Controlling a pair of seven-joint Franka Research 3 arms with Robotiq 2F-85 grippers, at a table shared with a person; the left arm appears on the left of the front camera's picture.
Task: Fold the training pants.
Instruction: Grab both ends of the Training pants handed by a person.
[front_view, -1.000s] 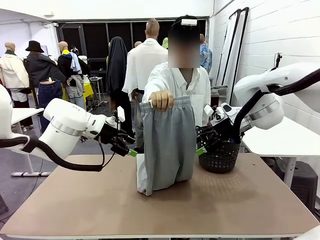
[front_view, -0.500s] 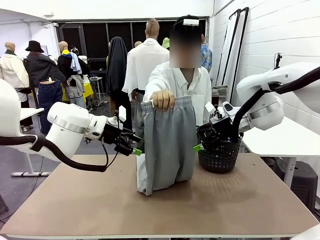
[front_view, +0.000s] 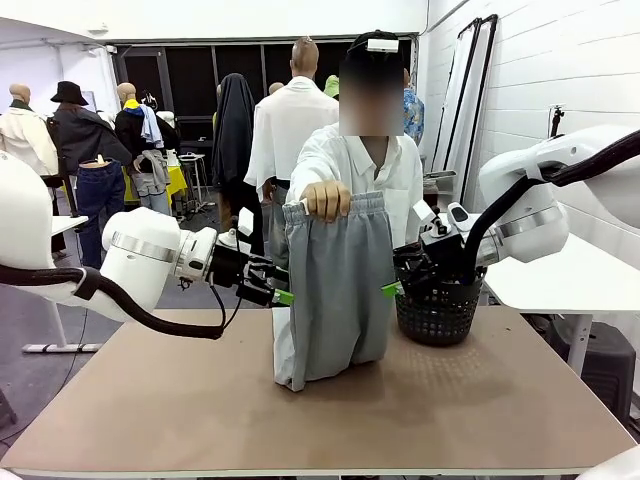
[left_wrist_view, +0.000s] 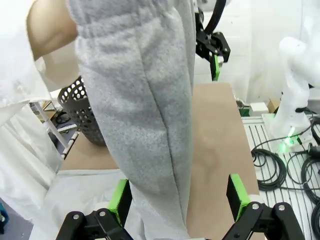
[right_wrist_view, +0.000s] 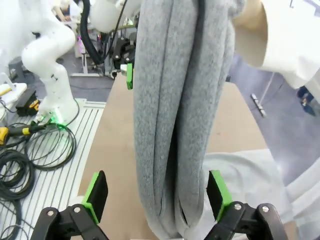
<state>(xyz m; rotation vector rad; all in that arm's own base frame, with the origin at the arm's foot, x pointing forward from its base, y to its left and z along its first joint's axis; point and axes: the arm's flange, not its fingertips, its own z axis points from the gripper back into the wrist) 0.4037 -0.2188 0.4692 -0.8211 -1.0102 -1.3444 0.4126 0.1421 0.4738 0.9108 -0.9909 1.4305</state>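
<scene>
Item: pants, grey, being held upright by the waistband in a person's hand above the middle of the worktop, towards its far edge. The legs are hanging doubled side by side and the lower end is resting bunched on the worktop. Left jaws: standing fully open at the pants' left side edge, roughly mid-height, gripping nothing. In the left wrist view the fabric edge is lying in line with the gap between the green pads, though whether it is touching them cannot be told. Right jaws: likewise fully open and empty, facing the right side edge at about the same height, with the doubled legs lined up between the pads in the right wrist view. Step in hand, by judgement: the handover, with both sets of jaws poised to take the garment from the person; folding proper is not yet begun. The next move is calling for each set of jaws to go far enough onto its edge to catch every layer before pinching, and for the person to let go only once both grips are sure. Surroundings: a black mesh basket is sitting near the far edge, right of the middle, just behind the right jaws and likely crowding them. The near half of the worktop is offering room for laying the pants flat.
</scene>
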